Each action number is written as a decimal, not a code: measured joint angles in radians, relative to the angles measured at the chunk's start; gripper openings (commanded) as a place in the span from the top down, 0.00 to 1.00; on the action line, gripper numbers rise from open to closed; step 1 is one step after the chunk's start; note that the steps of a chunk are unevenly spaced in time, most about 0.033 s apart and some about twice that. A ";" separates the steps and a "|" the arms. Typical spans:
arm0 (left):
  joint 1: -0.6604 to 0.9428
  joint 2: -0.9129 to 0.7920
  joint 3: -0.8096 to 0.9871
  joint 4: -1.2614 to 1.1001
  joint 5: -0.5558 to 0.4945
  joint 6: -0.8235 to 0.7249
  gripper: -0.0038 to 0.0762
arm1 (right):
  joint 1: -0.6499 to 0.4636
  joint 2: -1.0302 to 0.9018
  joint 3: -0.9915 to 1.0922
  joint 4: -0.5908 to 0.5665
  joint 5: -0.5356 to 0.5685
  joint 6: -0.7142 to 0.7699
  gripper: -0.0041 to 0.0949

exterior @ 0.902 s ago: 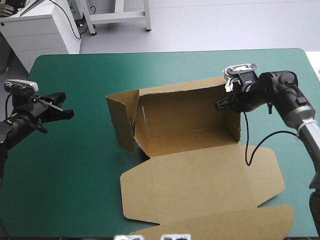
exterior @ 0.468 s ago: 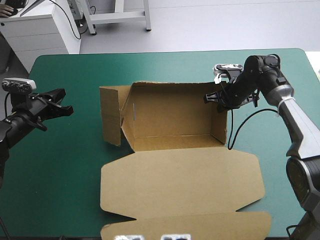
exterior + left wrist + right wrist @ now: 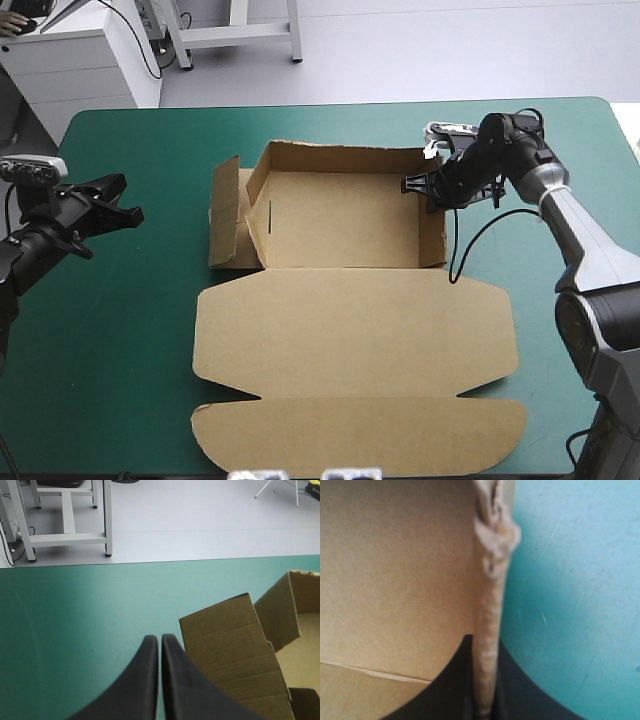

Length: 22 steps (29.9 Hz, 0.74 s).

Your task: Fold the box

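High view: box (image 3: 350,330) sits mid-frame. Tray part w/ walls up is at upper centre, lid lies flat toward bottom edge. Left end flap (image 3: 225,212) is splayed outward, not tucked. R gripper (image 3: 415,186), upper right, is pinched nearly closed on tray's right wall near far corner. Its wrist view shows the board edge btwn the fingers (image 3: 450,692). L gripper (image 3: 130,205), left of frame over cover (image 3: 120,340), has fingers together, nothing held. It's apart from box, flap just ahead of it.
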 measured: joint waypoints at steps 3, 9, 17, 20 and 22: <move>0.000 0.000 0.000 -0.002 -0.002 0.000 0.95 | 0.000 0.012 0.004 0.001 -0.037 -0.010 0.98; 0.000 0.000 0.000 -0.002 -0.002 0.000 0.96 | 0.000 0.022 0.008 -0.003 -0.072 -0.059 0.98; 0.000 0.000 0.000 -0.002 -0.002 0.000 0.96 | 0.006 0.023 0.009 -0.013 -0.086 -0.076 0.85; 0.000 0.000 0.000 -0.002 -0.002 0.000 0.96 | 0.007 0.026 -0.005 -0.015 -0.075 -0.086 0.71; 0.000 0.000 0.000 -0.002 -0.002 0.000 0.96 | 0.007 0.033 -0.025 -0.030 -0.055 -0.090 0.59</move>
